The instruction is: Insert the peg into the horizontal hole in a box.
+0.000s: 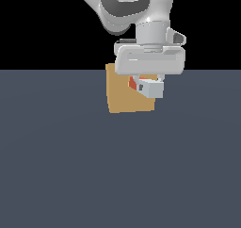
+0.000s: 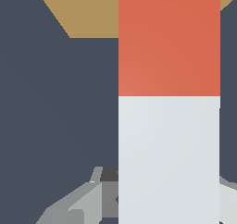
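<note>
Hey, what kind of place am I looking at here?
Most likely a bare simulated test scene, not a real room: a flat grey floor under a black void, with only a tan box and a gripper holding a peg.

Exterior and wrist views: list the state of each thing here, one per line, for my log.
peg: held off the floor in the gripper, orange-red end pointing at the box.
box: standing on the floor behind the peg, untouched by the fingers.
hole: hidden behind the peg and gripper; insertion cannot be judged.
gripper: shut on the peg's white part.
</note>
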